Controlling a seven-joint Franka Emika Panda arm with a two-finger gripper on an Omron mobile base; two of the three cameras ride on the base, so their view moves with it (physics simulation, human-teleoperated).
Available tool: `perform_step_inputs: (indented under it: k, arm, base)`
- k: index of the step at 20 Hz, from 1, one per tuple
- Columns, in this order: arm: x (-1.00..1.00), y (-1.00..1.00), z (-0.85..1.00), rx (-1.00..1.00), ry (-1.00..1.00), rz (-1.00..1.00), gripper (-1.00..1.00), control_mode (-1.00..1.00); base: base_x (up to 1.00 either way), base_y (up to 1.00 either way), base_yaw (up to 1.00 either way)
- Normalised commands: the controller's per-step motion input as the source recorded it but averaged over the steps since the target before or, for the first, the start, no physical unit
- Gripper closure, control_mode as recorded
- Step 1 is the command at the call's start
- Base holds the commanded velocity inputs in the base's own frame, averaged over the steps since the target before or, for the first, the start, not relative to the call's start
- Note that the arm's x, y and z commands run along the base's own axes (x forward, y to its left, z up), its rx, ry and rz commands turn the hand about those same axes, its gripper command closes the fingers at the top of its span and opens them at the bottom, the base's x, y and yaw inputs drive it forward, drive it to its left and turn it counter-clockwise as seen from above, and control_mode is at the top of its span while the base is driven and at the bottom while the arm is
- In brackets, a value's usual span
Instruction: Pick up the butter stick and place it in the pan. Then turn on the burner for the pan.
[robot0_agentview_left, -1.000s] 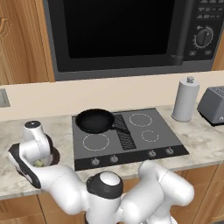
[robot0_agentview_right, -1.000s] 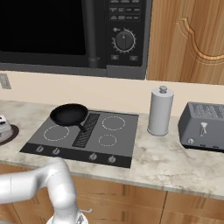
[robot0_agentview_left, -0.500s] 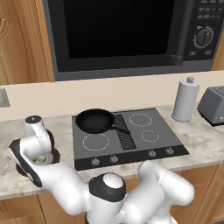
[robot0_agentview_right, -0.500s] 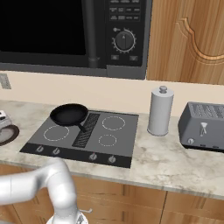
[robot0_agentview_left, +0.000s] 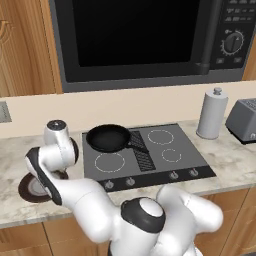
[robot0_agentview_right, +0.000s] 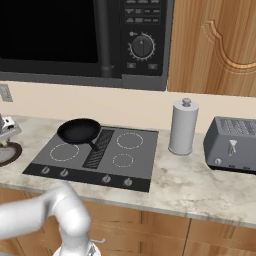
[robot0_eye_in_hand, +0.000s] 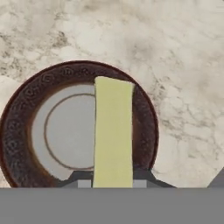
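Two-finger gripper (robot0_eye_in_hand: 113, 184) clamped on pale yellow rectangular butter stick (robot0_eye_in_hand: 113, 135), above round brown grey-centred plate (robot0_eye_in_hand: 26, 131), speckled marble counter (robot0_eye_in_hand: 175, 65), round black pan (robot0_agentview_left: 108, 138) on dark glass cooktop (robot0_agentview_left: 170, 157).

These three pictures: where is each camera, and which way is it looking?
Left base view: behind the arm on its left, facing the cooktop; the white arm rises in front.
Right base view: behind on its right, same cooktop, toaster; the arm's elbow sits lower left.
Hand view: on the hand, looking down at the butter stick held between the fingers, above the plate.
Both base views share the pan and paper roll.
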Motion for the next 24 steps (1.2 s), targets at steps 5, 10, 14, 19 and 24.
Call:
perform_step_inputs:
  k: [5,10,14,19,24]
  arm:
    - [0.00,-0.75,0.27,0.09,-0.08,0.00,1.00,-1.00]
    - [0.00,-0.76,0.30,0.09,-0.08,0.00,1.00,-1.00]
    - [0.00,-0.65,0.18,0.05,-0.08,0.00,1.00,-1.00]
    - [0.00,-0.51,0.16,0.00,-0.06,-0.01,1.00,-1.00]
    - [0.03,-0.62,0.26,0.02,-0.02,-0.04,1.00,-1.00]
  base:
    - [0.00,0.00,0.00]
    - [0.00,0.00,0.00]
    - [0.00,0.00,0.00]
    - [0.00,0.00,0.00]
    - [0.00,0.00,0.00]
